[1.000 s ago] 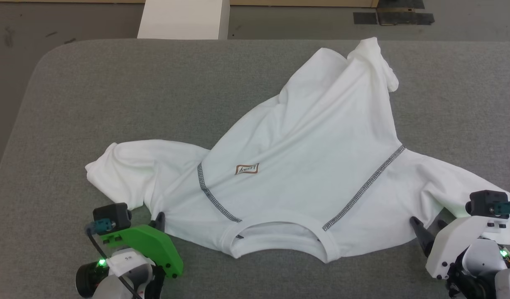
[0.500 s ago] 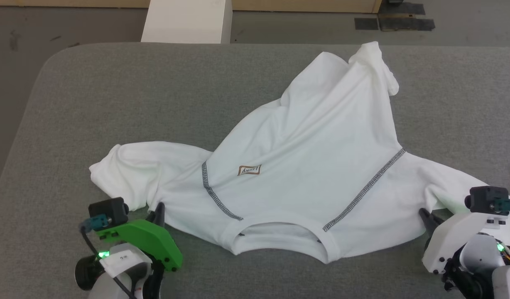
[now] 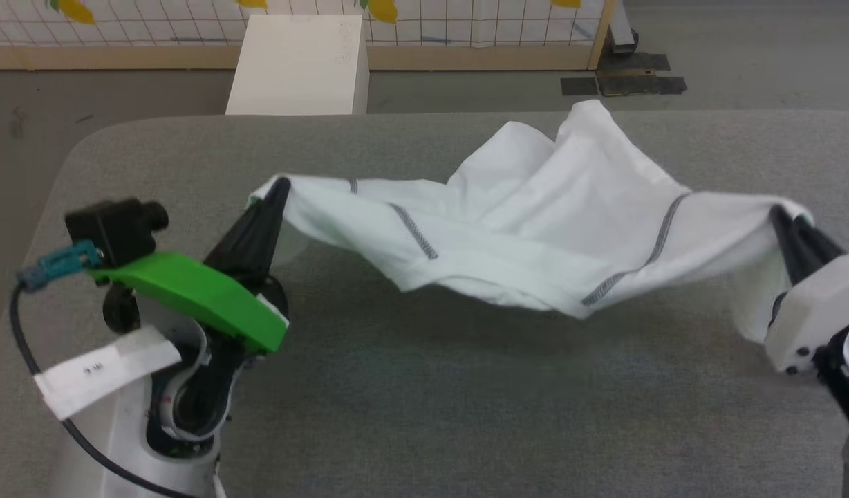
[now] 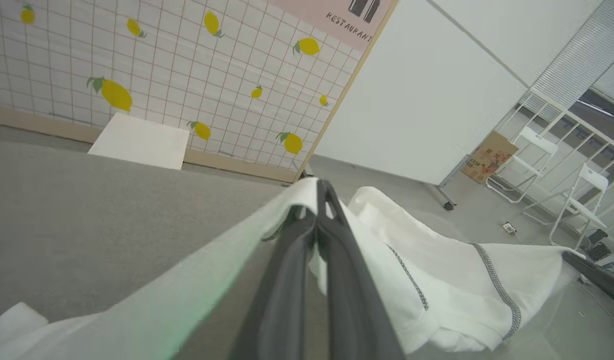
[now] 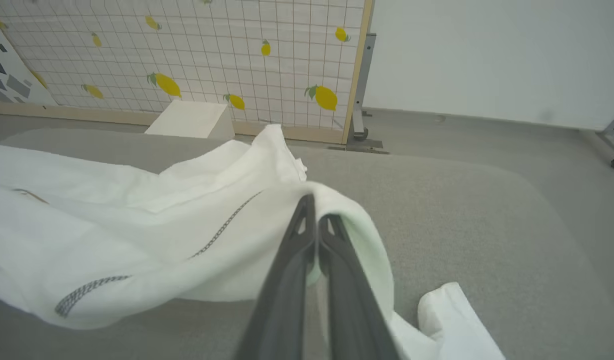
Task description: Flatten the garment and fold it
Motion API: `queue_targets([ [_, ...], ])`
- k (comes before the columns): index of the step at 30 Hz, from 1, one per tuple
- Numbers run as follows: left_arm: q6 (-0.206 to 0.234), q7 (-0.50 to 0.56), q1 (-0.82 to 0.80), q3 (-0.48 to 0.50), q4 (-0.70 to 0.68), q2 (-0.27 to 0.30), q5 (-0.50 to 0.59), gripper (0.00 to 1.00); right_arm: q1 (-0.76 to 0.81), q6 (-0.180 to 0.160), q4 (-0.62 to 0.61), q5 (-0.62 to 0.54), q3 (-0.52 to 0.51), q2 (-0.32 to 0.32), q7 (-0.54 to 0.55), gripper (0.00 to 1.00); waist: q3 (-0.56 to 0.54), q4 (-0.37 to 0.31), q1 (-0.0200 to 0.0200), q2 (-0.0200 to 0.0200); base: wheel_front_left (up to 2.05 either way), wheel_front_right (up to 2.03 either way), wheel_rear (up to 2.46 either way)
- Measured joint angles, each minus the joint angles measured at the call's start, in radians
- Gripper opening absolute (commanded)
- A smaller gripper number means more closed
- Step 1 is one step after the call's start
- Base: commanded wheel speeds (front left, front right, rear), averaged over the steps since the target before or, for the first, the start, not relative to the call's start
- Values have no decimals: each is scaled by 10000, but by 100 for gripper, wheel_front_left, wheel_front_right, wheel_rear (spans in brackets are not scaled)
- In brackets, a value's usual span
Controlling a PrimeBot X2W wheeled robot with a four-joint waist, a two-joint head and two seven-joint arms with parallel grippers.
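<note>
Shirt [image 3: 535, 235]: I see it raised off the table [image 3: 424, 401] at both near ends and sagging between the grippers. Its bunched far part trails toward the table's far edge.
Left gripper [image 3: 278, 188]: fingers pinched together on the shirt's left end, cloth draped over the tips.
Right gripper [image 3: 778, 214]: clamped on the right end, with a loose flap hanging below.
Seams: two grey stitched lines cross the hanging cloth.
Behind: white box [image 3: 296, 66] past the table, then a lemon-print panel [image 3: 466, 21].
</note>
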Motion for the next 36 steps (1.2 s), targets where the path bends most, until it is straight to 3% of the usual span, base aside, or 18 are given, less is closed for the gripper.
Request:
queue_targets([
  [8, 44, 1034, -2940, 123, -328, 165, -594, 0, -3194, 0, 125, 198, 658, -1967, 1576, 0, 88, -211, 0, 0, 0, 0, 0],
  [16, 698, 1089, -6170, 757, 1522, -8, -798, 0, -7232, 0, 2416, -84, 1781, -2894, 1496, 0, 941, -400, 0, 0, 0, 0, 0],
  [26, 913, 161, -9791, 853, 3839, 288, 77, 0, -11218, 0, 5024, -909, 2606, -2646, 21, 0, 2715, -633, 1, 0, 0, 0, 0],
  [36, 1034, -2165, -12860, 1649, 5156, 395, 437, 0, -14281, 4, 6604, -2608, 1829, -1645, -2769, 0, 4536, -858, 2, 0, 0, 0, 0],
])
